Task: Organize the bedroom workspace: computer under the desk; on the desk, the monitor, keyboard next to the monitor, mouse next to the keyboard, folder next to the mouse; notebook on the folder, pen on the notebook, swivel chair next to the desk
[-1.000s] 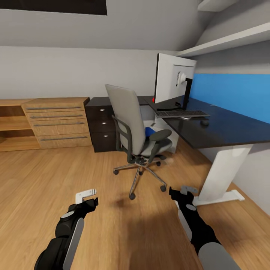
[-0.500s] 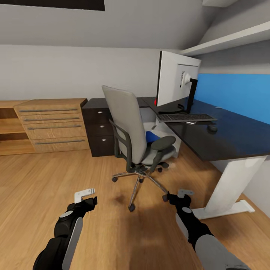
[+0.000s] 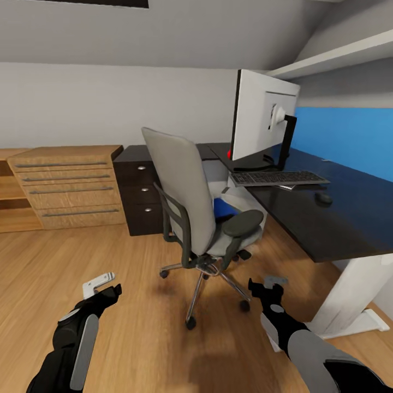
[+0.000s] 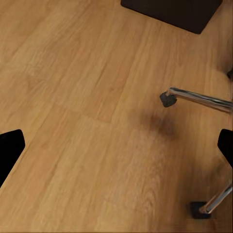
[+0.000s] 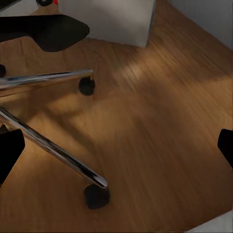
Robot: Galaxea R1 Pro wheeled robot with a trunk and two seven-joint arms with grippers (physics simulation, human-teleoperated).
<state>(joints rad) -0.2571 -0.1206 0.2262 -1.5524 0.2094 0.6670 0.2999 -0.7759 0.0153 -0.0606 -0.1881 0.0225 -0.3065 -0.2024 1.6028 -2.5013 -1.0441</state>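
The worktop (image 3: 327,218) is the biggest thing here, an L-shaped black slab on white legs running along the blue wall panel (image 3: 344,136), and most of the gear already sits on it. The monitor (image 3: 262,123) stands near the inner corner with its silver back turned this way, so its screen faces the far side. The keyboard (image 3: 279,178) lies just beside its foot, toward the front edge, and the mouse (image 3: 325,198) rests near the keyboard's end — a sensible typing line.

The swivel chair (image 3: 199,202) is pulled up close to the worktop's inner edge, back toward the camera. On its seat a patch of bright blue shows — the folder (image 3: 219,206), mostly hidden by the backrest and armrest, and not yet on the worktop. A pale box behind the chair, under the worktop, is probably the computer (image 3: 240,201).

Both arms hang low over the wood floor (image 3: 109,256), carried for travel rather than reaching. The left pincer (image 3: 103,286) is released and holds nothing; the right pincer (image 3: 267,288) likewise, its fingers spread and empty above the chair's chrome legs (image 5: 53,148).
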